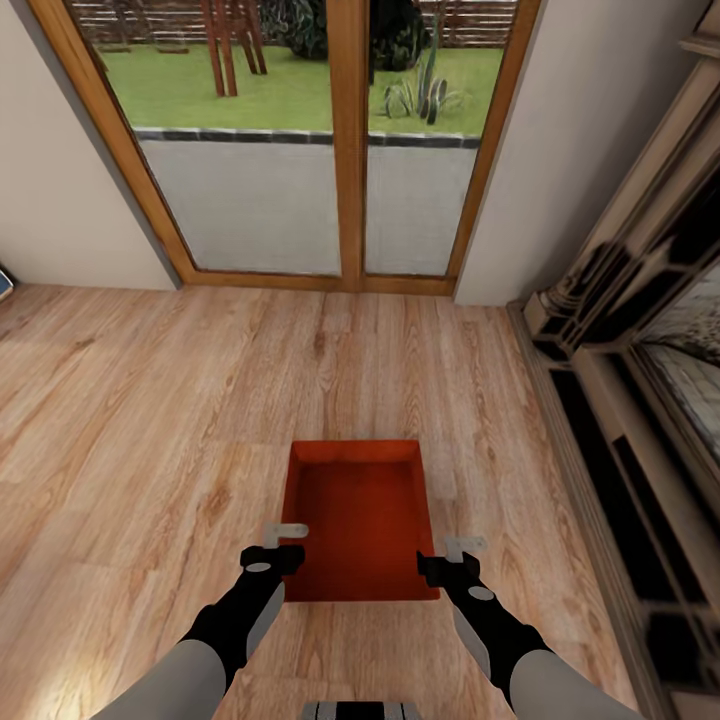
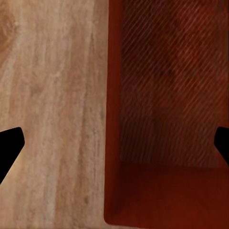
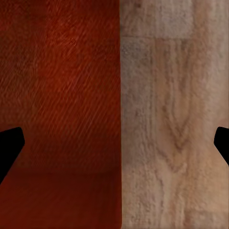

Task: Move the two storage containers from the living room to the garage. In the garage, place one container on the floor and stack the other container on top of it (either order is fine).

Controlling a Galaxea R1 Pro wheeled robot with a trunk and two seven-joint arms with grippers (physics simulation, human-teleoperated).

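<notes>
Both arms reach down over one storage container on the living room plank floor, just short of the glass doors. Left gripper and right gripper straddle its side walls, jaws wide, nothing held. Judged barely started: no lift yet, garage stacking all left.

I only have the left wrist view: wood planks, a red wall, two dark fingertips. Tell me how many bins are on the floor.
Observer: The head view shows one storage container, lidless and empty, on the wood-plank floor.
Operator: Give me the right arm's position.
Observer: The right gripper hangs at the container's right wall, mirroring the left gripper.
Operator: Report its jaws.
Observer: In the right wrist view they stand open, straddling that wall.
Operator: Say what's ahead.
Observer: Wood-framed glass doors, with a lawn outside.
</notes>
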